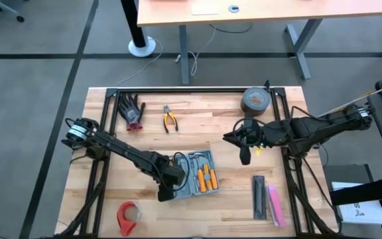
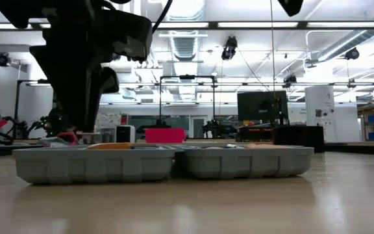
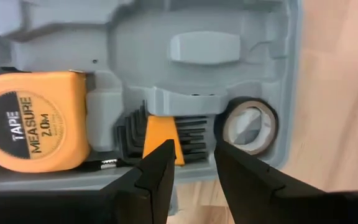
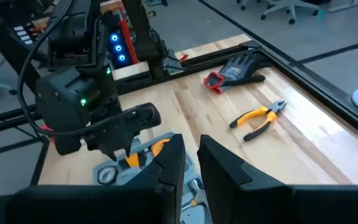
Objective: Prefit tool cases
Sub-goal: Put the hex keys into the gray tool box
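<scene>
Grey tool case (image 3: pixel 229 74) holds a yellow tape measure (image 3: pixel 33 121) and tape roll (image 3: pixel 248 126); left hand (image 3: pixel 194 163) hovers narrowly parted, empty.

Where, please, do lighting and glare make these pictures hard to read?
Low view: the ceiling lights backlight the left arm into a silhouette over the case, and a sheen washes the table at right. High view: even light, no glare. Left wrist view: the tape roll glints.
</scene>
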You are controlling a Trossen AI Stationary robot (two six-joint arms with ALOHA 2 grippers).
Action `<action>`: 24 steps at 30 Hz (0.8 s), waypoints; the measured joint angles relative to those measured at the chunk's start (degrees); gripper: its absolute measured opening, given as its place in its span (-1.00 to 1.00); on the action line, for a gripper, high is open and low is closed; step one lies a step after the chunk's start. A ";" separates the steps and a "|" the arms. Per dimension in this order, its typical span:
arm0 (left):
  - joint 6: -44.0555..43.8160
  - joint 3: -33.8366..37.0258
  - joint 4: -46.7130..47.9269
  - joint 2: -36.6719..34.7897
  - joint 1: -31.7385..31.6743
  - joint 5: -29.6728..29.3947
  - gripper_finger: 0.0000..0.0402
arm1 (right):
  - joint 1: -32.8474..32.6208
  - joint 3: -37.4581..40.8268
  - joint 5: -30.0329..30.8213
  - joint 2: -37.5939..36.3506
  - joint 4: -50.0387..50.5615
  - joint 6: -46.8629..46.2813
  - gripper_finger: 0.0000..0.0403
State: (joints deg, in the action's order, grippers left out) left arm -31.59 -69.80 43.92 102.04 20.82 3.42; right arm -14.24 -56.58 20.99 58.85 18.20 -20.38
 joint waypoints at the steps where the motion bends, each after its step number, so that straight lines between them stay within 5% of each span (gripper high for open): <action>1: 0.02 0.06 0.02 0.00 -0.02 -0.71 -0.38 | 0.00 0.00 0.00 0.01 0.03 0.00 -0.84; 6: 1.17 2.26 -0.92 -0.04 -0.02 -4.04 -0.38 | 0.00 0.00 -0.09 1.01 0.28 0.02 -0.84; 12: -0.24 8.99 -9.58 2.16 -0.45 1.08 -0.41 | 0.00 0.00 0.13 0.99 0.36 -0.01 -0.84; 24: 0.72 2.12 -0.87 0.62 -1.22 -0.95 -0.42 | 0.00 0.00 1.14 1.17 1.18 -1.05 -0.84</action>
State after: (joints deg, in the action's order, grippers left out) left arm -30.87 -67.67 43.05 102.65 19.59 2.47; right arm -14.24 -56.58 22.13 60.02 19.37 -21.43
